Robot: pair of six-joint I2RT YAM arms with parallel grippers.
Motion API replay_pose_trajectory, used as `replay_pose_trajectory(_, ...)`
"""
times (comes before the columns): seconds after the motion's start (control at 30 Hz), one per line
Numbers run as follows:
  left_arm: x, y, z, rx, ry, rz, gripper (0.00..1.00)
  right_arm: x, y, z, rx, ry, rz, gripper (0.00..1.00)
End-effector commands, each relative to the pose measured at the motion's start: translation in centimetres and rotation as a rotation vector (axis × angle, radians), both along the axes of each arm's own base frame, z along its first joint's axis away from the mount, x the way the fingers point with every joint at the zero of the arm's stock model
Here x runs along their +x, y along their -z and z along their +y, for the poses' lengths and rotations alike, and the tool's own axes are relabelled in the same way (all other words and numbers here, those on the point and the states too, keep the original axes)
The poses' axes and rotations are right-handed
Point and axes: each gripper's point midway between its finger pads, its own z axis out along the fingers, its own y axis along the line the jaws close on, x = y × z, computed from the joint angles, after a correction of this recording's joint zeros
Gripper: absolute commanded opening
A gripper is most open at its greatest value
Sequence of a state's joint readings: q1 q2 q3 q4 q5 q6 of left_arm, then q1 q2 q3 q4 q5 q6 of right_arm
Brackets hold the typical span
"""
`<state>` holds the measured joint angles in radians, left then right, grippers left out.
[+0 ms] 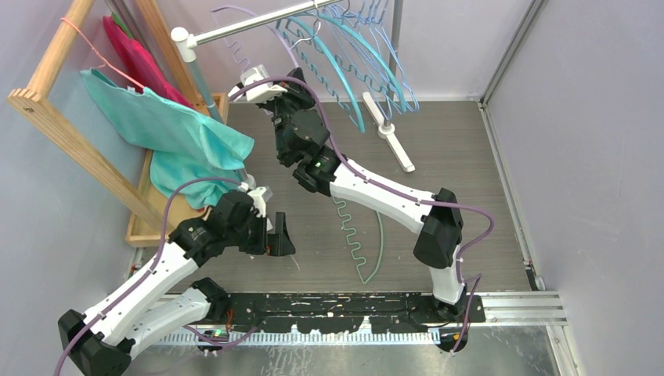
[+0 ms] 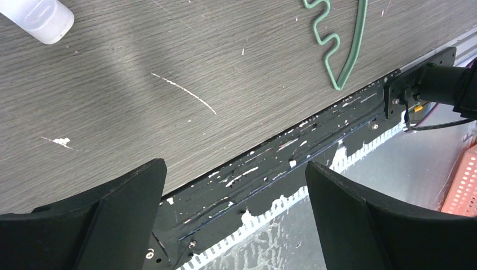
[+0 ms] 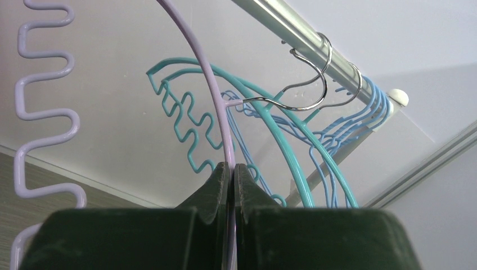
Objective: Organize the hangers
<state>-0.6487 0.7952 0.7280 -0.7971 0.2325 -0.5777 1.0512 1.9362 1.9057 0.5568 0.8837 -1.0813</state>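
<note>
A rail runs above the far edge of the table, with a row of hangers hooked on it. The leftmost hanger hangs just left of the rest. A lone hanger lies by the near edge's middle — at the left edge stands a frame, a cloth draped on it.

A thin lavender hanger with a wavy zigzag bar is seen pinched at its arch between the closed fingers of the right gripper, its small metal hook just short of the silver metal rail. Teal arched hangers with zigzag bars and a bunch of thin light blue hangers are hung close together further along the same rail. A green zigzag hanger is laid flat on the grey wood-grain tabletop, well apart from the rest
</note>
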Motion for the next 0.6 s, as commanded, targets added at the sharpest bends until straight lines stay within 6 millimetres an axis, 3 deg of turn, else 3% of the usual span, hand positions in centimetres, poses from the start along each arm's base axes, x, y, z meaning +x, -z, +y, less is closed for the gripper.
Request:
replay_pose_trajectory(0.0,1.4,-1.5,-1.0,-0.029,0.021,-0.073,0.98,-1.9,-6.5,-1.2,0.153,-0.062,-0.156,0.01)
replay_pose_trajectory(0.23,1.7,-1.4,-1.2,-0.033,0.021,-0.075,0.98,-1.8,-7.8,-0.4,0.148,-0.085,-0.185,0.01)
replay_pose_trajectory(0.57,1.6,-1.0,-1.1,-0.03,0.017,-0.068,0.98,-2.6,-5.4,-1.4,0.163,-0.088,-0.131,0.01)
